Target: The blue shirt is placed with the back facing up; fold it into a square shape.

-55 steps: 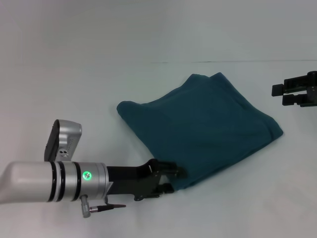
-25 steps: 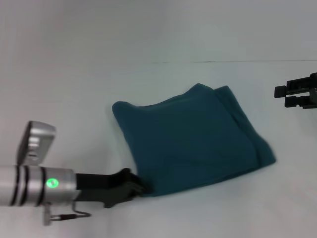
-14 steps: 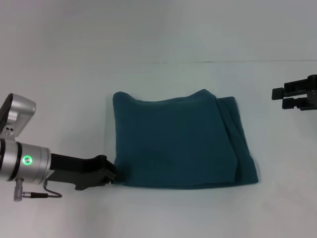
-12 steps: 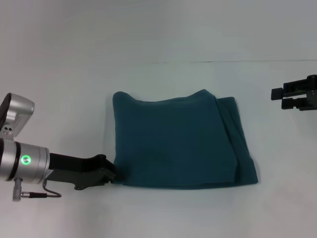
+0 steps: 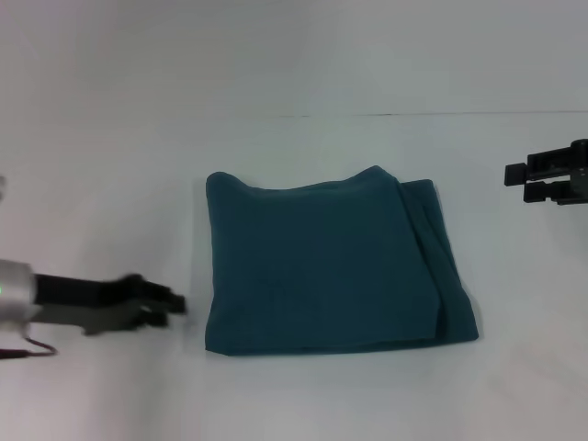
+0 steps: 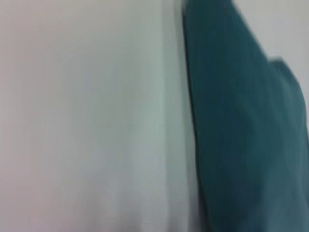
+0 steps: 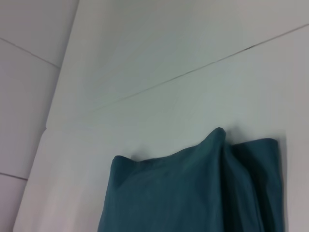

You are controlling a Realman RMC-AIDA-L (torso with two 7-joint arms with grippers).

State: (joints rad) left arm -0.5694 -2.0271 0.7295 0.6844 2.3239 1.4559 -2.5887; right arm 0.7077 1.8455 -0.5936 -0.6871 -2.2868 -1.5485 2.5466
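The blue shirt [image 5: 331,266] lay folded into a rough square near the middle of the white table [image 5: 303,395], plain side up, with no lettering showing. Its near edge ran almost straight across, while the far edge dipped in the middle and rose to a small peak toward the right. Along the shirt's right side a second layer showed as a narrow strip beside the main panel, with a fold line running from the far edge down to the near right corner. The left gripper [image 5: 170,308] was low over the table just off the shirt's near left corner — apart from the cloth, with bare table between them — and it was blurred, so whether its fingers were parted or closed could not be told; it held nothing. The left wrist view showed only the shirt's edge [image 6: 241,121] against the table surface. The right gripper [image 5: 528,182] hung at the right edge of the table, well apart from the shirt, its dark fingers stacked with a slim gap between them and nothing in its hold. From its wrist camera the shirt's far edge [image 7: 193,193] appeared with the peak and the side strip.
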